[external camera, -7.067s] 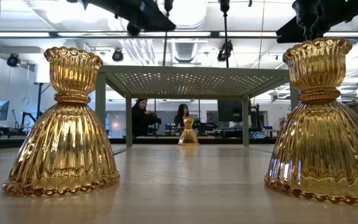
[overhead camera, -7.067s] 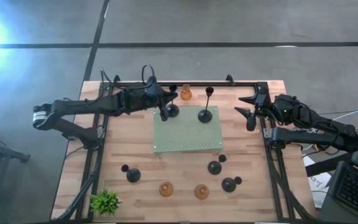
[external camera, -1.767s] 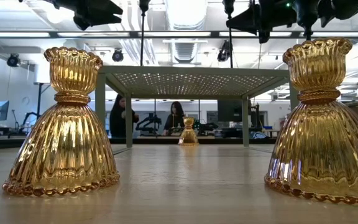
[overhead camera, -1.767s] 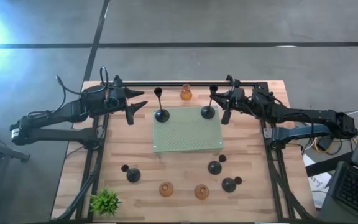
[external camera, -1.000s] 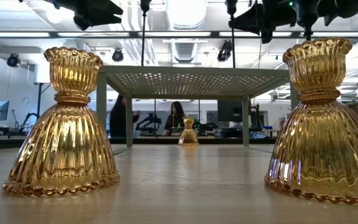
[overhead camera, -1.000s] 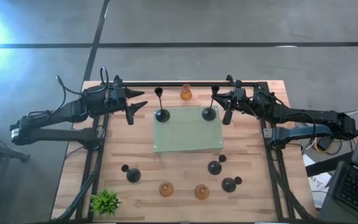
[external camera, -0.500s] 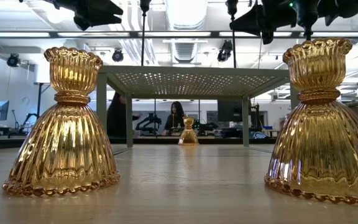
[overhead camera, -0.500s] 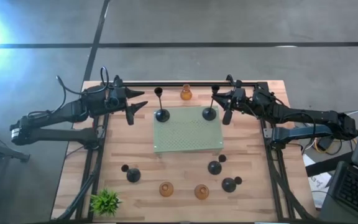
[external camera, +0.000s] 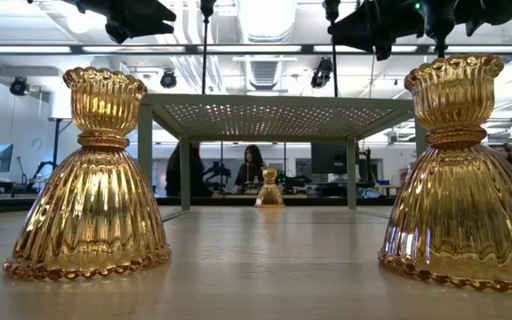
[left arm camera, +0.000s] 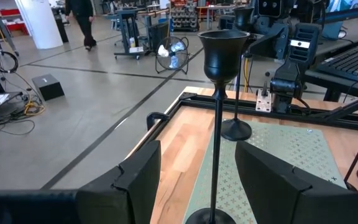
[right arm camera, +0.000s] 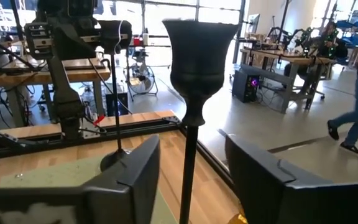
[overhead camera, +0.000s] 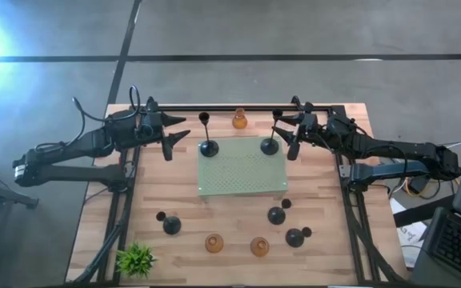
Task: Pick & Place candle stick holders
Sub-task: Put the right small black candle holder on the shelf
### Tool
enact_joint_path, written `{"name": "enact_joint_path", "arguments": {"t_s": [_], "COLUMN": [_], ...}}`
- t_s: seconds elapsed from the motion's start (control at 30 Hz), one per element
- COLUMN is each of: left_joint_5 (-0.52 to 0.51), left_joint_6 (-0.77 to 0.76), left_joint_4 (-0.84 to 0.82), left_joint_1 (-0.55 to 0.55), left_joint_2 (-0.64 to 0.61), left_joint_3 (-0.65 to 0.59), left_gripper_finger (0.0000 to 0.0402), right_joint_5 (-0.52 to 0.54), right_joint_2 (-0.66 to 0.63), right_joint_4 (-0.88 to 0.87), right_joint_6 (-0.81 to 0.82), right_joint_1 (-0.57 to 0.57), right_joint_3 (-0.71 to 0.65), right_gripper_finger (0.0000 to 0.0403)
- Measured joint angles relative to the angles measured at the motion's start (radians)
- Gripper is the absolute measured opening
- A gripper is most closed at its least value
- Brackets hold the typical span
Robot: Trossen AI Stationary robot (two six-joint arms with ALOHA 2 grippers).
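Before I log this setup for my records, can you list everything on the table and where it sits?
Green mesh stand: one, table centre.
Tall black candle holders: two, on the stand's far edge, left and right.
Short black candle holders: three, near side, one left, two right.
Amber candle holders: three, one at the far edge, two near the front.
Green plant: one, front left corner.
Left hand: open, left of the stand.
Right hand: open, around the right tall holder's stem.

Your wooden desk (overhead camera: 166, 192) carries a green perforated stand (overhead camera: 241, 178), three amber holders (overhead camera: 214, 242), three short black holders (overhead camera: 171, 225) and a small green plant (overhead camera: 136, 259) at its near-left corner.
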Motion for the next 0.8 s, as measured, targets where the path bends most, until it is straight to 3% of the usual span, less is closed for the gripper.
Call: {"name": "enact_joint_path", "arguments": {"t_s": [0.27, 0.57, 0.67, 0.8], "left_joint_5": [0.0, 0.0, 0.003, 0.037], "left_joint_6": [-0.009, -0.012, -0.032, -0.096], "left_joint_4": [0.0, -0.071, -0.136, -0.228], "left_joint_1": [0.0, 0.0, 0.0, 0.0], "left_joint_2": [0.0, -0.011, -0.028, -0.059], "left_joint_3": [0.0, 0.006, 0.014, 0.014], "left_gripper_finger": [0.0211, 0.0211, 0.021, 0.021], "right_joint_5": [0.064, 0.08, 0.066, -0.045], "right_joint_2": [-0.077, -0.234, -0.295, -0.372], "right_joint_4": [-0.124, -0.367, -0.471, -0.611], "right_joint_6": [-0.019, 0.031, 0.062, 0.123], "right_joint_1": [-0.001, 0.0, 0.0, 0.0], "right_joint_3": [0.0, 0.0, 0.0, 0.0], "right_gripper_finger": [0.0239, 0.0265, 0.0263, 0.0253]}}
